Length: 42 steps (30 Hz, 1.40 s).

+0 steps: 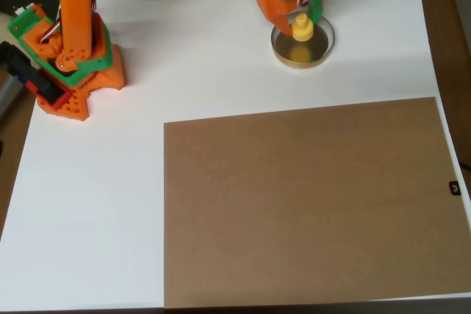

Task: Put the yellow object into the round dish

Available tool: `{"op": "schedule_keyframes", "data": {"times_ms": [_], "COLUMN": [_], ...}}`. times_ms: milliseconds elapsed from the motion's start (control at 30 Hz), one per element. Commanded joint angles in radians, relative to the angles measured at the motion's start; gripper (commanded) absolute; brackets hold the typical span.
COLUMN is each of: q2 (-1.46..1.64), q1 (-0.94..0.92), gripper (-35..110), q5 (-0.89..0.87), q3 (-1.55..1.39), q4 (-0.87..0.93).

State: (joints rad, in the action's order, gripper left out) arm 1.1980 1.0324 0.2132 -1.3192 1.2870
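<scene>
**Yellow piece held over the round dish**

Overhead view: A white table top (221, 56) fills most of the picture. A big flat brown cardboard sheet (309, 204) lies on it and covers the part from about 3 o'clock round to 6 o'clock.

The orange and green plastic arm base (70, 64) stands on the white table at about 10 o'clock. The arm goes up from it and runs along the top edge of the picture.

The orange and green gripper (302, 18) is at about 1 o'clock. It hangs right over the small round dish with the tan-gold rim and dark inside (318, 53). The dish sits on the white table, just above the top edge of the cardboard sheet and apart from it.

The small bright yellow plastic piece with a round base and a little knob on top (302, 29) is at the tip of the gripper. The fingers sit close on each side of it, a green finger on its right and the orange part on its left, so the gripper looks to be holding it. The yellow piece is inside the ring of the dish, in its upper half. I cannot tell if it touches the dish floor.
</scene>
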Motion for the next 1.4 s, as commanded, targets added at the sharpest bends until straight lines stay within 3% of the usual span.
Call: {"op": "schedule_keyframes", "data": {"times_ms": [0, 333, 800, 1367], "q2": [0.025, 0.028, 0.354, 0.675], "q1": [0.012, 0.008, -0.103, -0.583], "gripper": [8, 24, 25, 25], "q5": [-0.003, -0.008, 0.046, 0.083], "q3": [0.074, 0.094, -0.058, -0.164], "q4": [0.023, 0.054, 0.097, 0.106]}}
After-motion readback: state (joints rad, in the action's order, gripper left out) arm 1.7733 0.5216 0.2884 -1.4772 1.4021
